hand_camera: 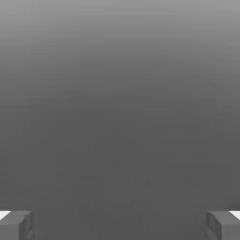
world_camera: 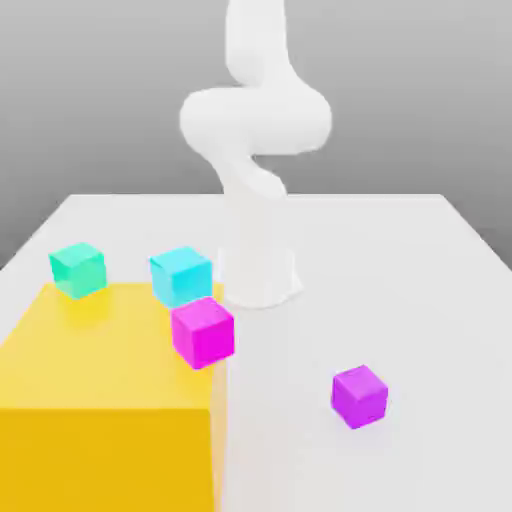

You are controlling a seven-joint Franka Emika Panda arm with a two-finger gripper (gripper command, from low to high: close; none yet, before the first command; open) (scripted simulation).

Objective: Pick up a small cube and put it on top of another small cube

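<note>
Inscriptions: none. No text, label, brand, number or sign can be read on any surface in either view.

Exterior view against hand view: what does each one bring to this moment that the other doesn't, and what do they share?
Exterior view: the white robot arm, white tabletop, large yellow block, turquoise-green cube, cyan cube, magenta cube and, out to this view's right, a purple cube.

Hand view: the dark grey two-finger gripper, open, its fingers wide apart with nothing between them.

Both: a plain grey shaded backdrop and some part of the same robot.
</note>
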